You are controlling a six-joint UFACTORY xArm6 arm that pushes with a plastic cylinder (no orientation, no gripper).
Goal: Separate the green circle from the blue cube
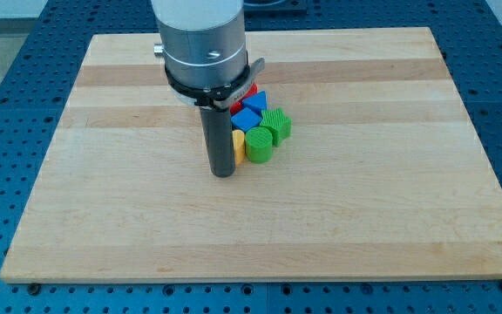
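A tight cluster of blocks sits a little above the board's middle. The green circle (259,145) is at the cluster's lower edge. A second green block (277,124), ribbed, sits just up and right of it. The blue cube (247,119) lies right above the green circle, touching it, with a blue triangular block (256,102) behind. My tip (223,173) rests on the board at the cluster's lower left, beside a yellow block (239,146) and just left of the green circle.
A red block (246,92) peeks out behind the arm at the cluster's top. The arm's grey body (200,39) hides the cluster's left part. The wooden board (103,209) lies on a blue pegboard table.
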